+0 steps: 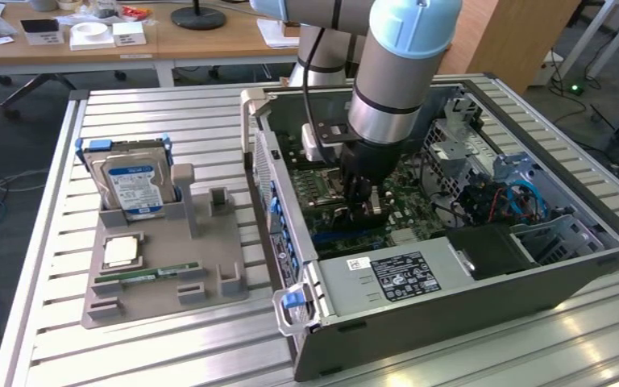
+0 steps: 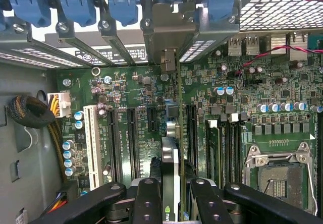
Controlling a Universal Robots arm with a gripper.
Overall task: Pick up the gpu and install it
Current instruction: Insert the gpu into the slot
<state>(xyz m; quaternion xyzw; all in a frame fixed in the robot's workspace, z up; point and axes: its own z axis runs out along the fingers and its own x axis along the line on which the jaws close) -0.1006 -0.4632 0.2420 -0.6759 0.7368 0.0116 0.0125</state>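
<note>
A: The arm is deep inside the open computer case [image 1: 450,322], with the gripper [image 2: 171,191] low over the motherboard [image 2: 126,85]. What's it carrying?

B: The gpu [image 2: 170,156]. The fingers [image 2: 147,199] are clamped on either side of it. From the wrist the card shows edge-on, upright on its long edge, running parallel to the black expansion slots [image 2: 132,143].

A: So pickup is done and this is the install?

B: That's my read. The card's far end reaches the rear wall, just under the row of blue retention clips [image 2: 75,2], and another black slot lies just beside it.

A: Is it seated?

B: Can't tell. The card hides its own bottom edge, so I can't see whether the connector is in a slot or just above one.

A: And outside the case?

B: The grey holder [image 1: 159,302] on the table carries the hard drive [image 1: 132,187] and the RAM stick [image 1: 146,276], well apart from the gripper.

A: What does this step call for?

B: As I judge it, the card's edge square over its slot and the bracket lined up with the rear opening. Then a straight, even press with no twist, because capacitors crowd both sides.
</note>
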